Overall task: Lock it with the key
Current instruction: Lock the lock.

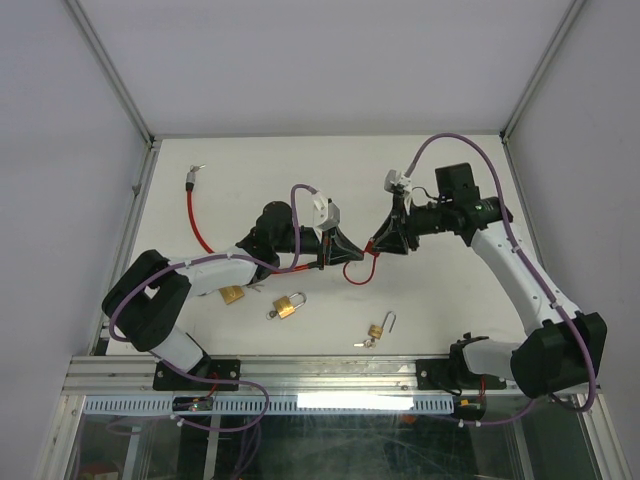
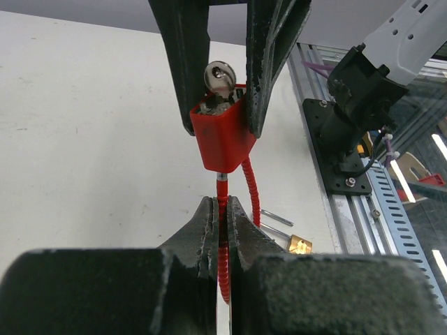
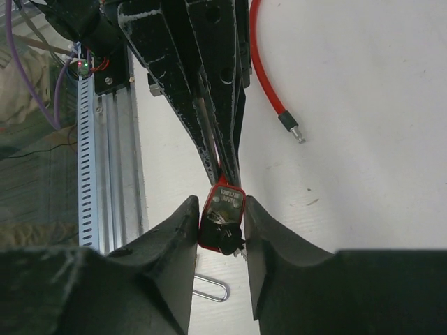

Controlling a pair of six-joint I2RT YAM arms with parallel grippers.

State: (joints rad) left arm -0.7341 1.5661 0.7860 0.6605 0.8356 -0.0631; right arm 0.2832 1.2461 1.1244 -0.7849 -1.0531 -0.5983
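A red cable lock hangs between my two grippers above the table. Its red body (image 2: 222, 136) has a silver key (image 2: 220, 75) standing in its top. My right gripper (image 3: 220, 223) is shut on the lock body (image 3: 223, 206), one finger on each side. My left gripper (image 2: 222, 209) is shut on the red cable (image 2: 223, 241) just below the body. In the top view the grippers meet at mid-table, left (image 1: 335, 248) and right (image 1: 378, 245). Another red cable with a metal tip lies on the table.
Three brass padlocks lie near the front: one (image 1: 289, 305) in the middle, one with an open shackle (image 1: 378, 328) to its right, and one (image 1: 232, 295) beside the left arm. The long red cable (image 1: 195, 215) runs to the back left. Metal frame rails border the table.
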